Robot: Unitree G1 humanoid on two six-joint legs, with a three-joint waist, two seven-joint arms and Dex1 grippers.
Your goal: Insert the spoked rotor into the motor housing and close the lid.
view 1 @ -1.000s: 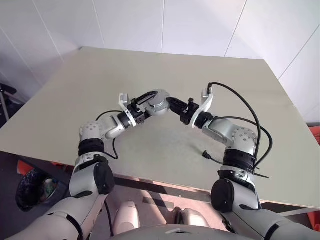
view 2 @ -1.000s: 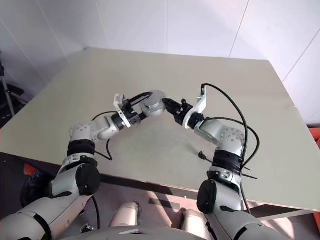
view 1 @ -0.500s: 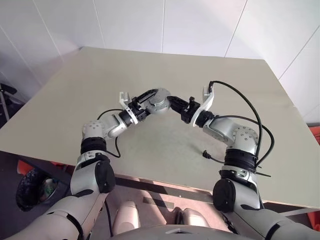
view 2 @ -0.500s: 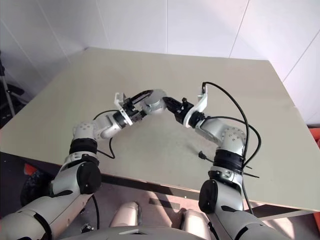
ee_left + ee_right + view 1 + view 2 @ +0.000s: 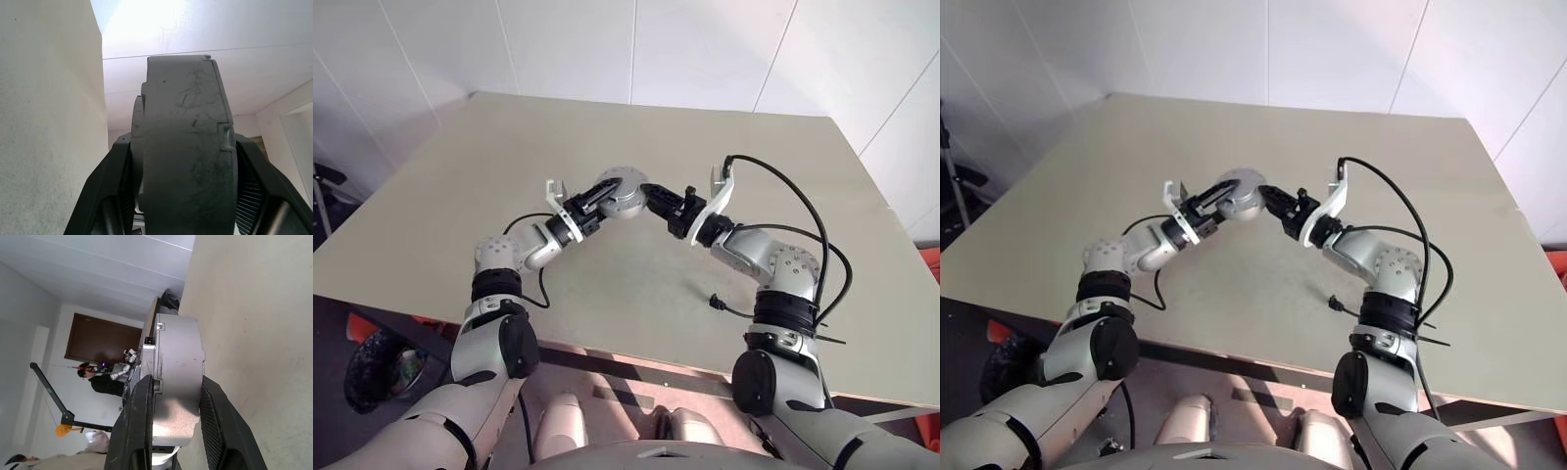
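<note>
Left gripper [image 5: 599,199] and right gripper [image 5: 655,197], as you see, both grasp the closed motor housing [image 5: 620,190] from opposite sides. Its lid [image 5: 166,382] sits shut, held raised over the worktop [image 5: 636,284].

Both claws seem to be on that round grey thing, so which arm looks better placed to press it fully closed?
Probably the left gripper: its fingers straddle the closed motor housing across its faces, so squeezing would press the lid shut. The right gripper already clamps it steady.
</note>
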